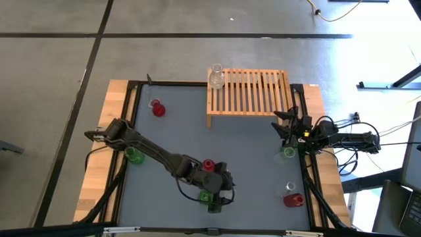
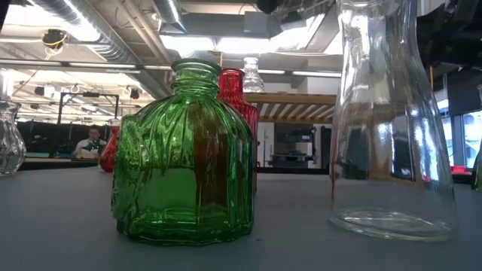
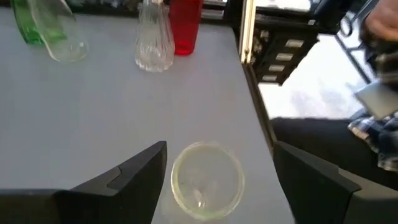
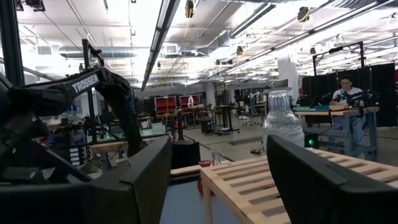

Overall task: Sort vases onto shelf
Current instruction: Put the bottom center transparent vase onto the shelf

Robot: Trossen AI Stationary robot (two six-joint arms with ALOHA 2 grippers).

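My left gripper (image 1: 216,197) (image 3: 219,149) hangs open near the table's near edge, slanting down. A clear vase stands upright under it, its round mouth (image 3: 207,180) between the two fingers with a gap on each side. In the low view this clear vase (image 2: 392,128) stands right of a green vase (image 2: 184,158) (image 1: 205,195), with a red vase (image 2: 239,105) (image 1: 208,164) behind. My right gripper (image 1: 287,125) (image 4: 219,143) waits open, level, beside the shelf's right end. The shelf (image 1: 250,91) (image 4: 267,180) carries one clear vase (image 1: 216,77) (image 4: 283,121) at its far left corner.
Other vases stand on the grey table: red (image 1: 158,108) at far left, green (image 1: 135,156) under the left arm, green (image 1: 288,153) below the right gripper, and a clear one (image 1: 289,187) and a red one (image 1: 293,199) at near right. A person sits in the room beyond.
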